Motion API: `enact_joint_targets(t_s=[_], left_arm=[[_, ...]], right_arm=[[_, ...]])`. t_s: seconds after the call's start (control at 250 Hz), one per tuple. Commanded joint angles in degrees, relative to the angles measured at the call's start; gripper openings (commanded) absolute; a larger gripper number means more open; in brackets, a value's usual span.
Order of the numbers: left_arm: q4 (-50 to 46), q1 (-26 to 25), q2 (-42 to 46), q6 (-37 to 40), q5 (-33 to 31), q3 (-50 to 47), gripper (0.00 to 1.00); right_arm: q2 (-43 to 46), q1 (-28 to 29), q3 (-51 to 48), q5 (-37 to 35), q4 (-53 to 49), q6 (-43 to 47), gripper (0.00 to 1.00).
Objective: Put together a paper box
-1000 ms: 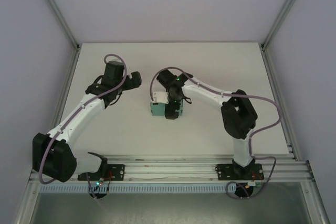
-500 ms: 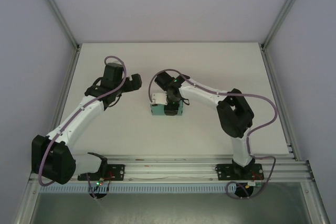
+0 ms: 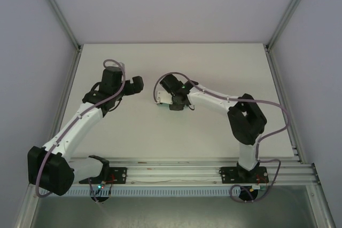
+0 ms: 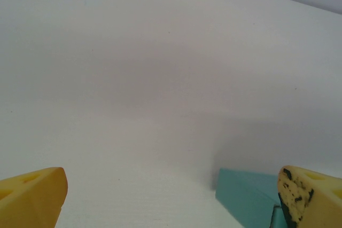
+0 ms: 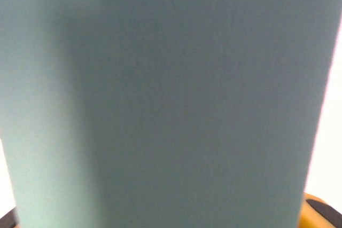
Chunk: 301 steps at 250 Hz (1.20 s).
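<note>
Robotics lab cell, white table [image 3: 160,137], aluminium framing [image 3: 176,163], plain enclosure walls [image 3: 176,4]

Paper box [image 5: 160,100]: teal-green, plain, no print — a lighter band down its left part in the right wrist view.
Table [image 3: 176,137]: flat white.
Left gripper [image 4: 172,182]: fingers [image 4: 32,196] yellow, one speckled with black marks.
Right gripper [image 3: 176,103]: black body, a finger [image 5: 320,212] orange-yellow.
Both arms [image 3: 85,116]: white links, black joints, lilac cables [image 3: 115,62], small green lights.
Frame rail [image 3: 176,164] silver-grey; walls [image 3: 176,4] pale lilac-grey.
</note>
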State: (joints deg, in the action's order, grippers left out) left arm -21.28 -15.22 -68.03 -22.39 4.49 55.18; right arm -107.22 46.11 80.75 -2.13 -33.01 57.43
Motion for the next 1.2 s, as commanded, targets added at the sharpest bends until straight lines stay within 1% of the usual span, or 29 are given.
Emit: enact_joint_targets(t_s=[0.0, 0.136, 0.236, 0.304, 0.372, 0.468, 0.56, 0.648, 0.743, 0.791, 0.955, 1.039, 1.127, 1.159, 1.199], left_arm=[[1.6, 0.4, 1.3, 0.3, 0.2, -1.5, 1.00], [1.9, 0.4, 1.2, 0.1, 0.5, -1.9, 1.00], [1.5, 0.4, 1.1, 0.3, 0.3, -1.8, 1.00], [1.6, 0.4, 1.0, 0.3, 0.5, -1.9, 1.00], [2.0, 0.4, 1.0, 0.1, 0.6, -2.0, 1.00], [2.4, 0.4, 0.8, 0.0, 1.1, -1.9, 1.00], [2.0, 0.4, 0.4, 0.0, 1.5, -1.4, 1.00], [1.8, 0.5, 0.3, 0.1, 1.3, -1.1, 1.00], [1.9, 0.5, 0.5, 0.1, 1.4, -1.4, 1.00], [1.9, 0.4, 0.5, 0.1, 1.4, -1.4, 1.00], [1.6, 0.4, 0.2, 0.8, 1.2, -0.7, 1.00], [1.3, 0.4, 0.1, 0.9, 1.3, -0.2, 1.00], [2.1, 0.4, 0.2, 1.0, 1.1, -0.3, 1.00], [2.5, 0.4, 0.2, 1.0, 1.1, -0.3, 1.00], [2.9, 0.4, 0.2, 1.2, 1.2, -0.4, 1.00]], right_arm=[[2.1, 0.3, -2.3, -11.6, 11.2, 4.7, 0.42], [1.0, -0.1, -7.0, -14.6, 24.0, 11.6, 0.42], [-0.5, -0.4, -8.7, -14.9, 31.2, 15.9, 0.42], [-1.7, -0.7, -8.3, -14.0, 33.0, 17.2, 0.43], [-3.1, -1.6, -7.6, -12.4, 34.1, 17.5, 0.46], [-6.4, -3.6, -6.9, -11.6, 39.0, 17.3, 0.43], [-9.7, -5.3, -6.7, -12.2, 44.3, 18.3, 0.43], [-11.7, -6.1, -6.2, -12.2, 45.6, 18.4, 0.44], [-12.4, -6.4, -6.1, -11.4, 44.7, 17.3, 0.48], [-12.4, -6.5, -6.6, -10.7, 44.1, 17.1, 0.52], [-11.5, -6.6, -8.4, -10.2, 41.0, 17.1, 0.72], [-10.0, -6.5, -9.4, -9.2, 38.8, 15.7, 0.81], [-8.3, -6.5, -9.3, -7.9, 33.7, 13.6, 0.92], [-7.8, -6.5, -9.1, -7.5, 31.8, 12.7, 0.99], [-7.2, -6.5, -8.6, -6.8, 28.7, 11.4, 1.00]])
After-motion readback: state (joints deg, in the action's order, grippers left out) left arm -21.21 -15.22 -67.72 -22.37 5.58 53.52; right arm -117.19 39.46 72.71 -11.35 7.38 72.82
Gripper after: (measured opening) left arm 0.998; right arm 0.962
